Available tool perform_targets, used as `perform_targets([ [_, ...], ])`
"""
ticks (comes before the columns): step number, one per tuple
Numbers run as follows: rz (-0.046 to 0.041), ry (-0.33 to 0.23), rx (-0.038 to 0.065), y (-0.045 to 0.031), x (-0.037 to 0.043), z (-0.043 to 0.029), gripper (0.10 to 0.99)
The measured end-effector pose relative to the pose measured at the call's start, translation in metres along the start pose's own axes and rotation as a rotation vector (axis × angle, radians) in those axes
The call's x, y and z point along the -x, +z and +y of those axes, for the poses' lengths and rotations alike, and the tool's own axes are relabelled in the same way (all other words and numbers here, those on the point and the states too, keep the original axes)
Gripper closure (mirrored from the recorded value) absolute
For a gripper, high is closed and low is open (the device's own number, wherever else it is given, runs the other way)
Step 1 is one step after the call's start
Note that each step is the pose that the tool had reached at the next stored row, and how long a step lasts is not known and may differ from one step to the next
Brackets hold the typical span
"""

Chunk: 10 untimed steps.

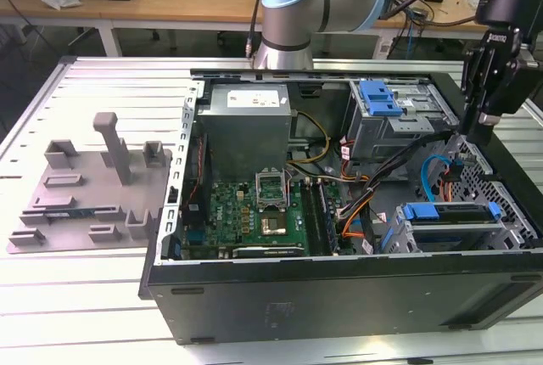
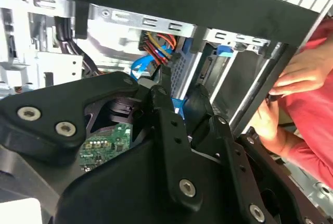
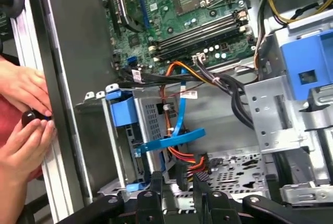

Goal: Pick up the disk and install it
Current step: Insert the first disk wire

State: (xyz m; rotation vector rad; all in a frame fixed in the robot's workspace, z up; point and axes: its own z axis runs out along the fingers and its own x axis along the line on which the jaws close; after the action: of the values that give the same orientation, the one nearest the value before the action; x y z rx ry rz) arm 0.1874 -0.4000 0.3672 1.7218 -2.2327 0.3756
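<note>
the computer case (image 1: pixel 339 297) lay on its side on the metal table (image 1: pixel 85 297) with its cover off, likely so the arm could reach in from above. just behind the near wall, at the exterior view's right, the disk (image 1: pixel 448 212) sat in its drive cage (image 1: pixel 400 239) with its blue frame up. it looked put in its place, though i could not tell if it had clicked home. a blue cable (image 3: pixel 174 138) and orange wires (image 3: pixel 182 153) ran beside the cage, close enough to plug in.

the gripper (image 1: pixel 477 131) hung just above that corner, over the far rim of the case. in both wrist views its two black fingers (image 3: pixel 156 182) stood a little apart. they held nothing and touched nothing.

a person's hands (image 3: pixel 23 114) were at the edge of the case near the cage, pinching something small and black. farther back were the green board (image 1: pixel 254 212), the grey power box (image 1: pixel 246 123) and a bare blue clip (image 1: pixel 379 98).
</note>
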Motion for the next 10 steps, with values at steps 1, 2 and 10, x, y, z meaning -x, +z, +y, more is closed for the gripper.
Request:
perform_targets([
  [1,0.0017,0.000,0.000,0.0005,0.0012,0.0003,0.714],
  [2,0.0040,-0.001,0.000,0.0031,0.0027,-0.0002,0.714],
  [10,0.0110,-0.025,0.007,0.0151,0.0093,-0.0055,0.714],
])
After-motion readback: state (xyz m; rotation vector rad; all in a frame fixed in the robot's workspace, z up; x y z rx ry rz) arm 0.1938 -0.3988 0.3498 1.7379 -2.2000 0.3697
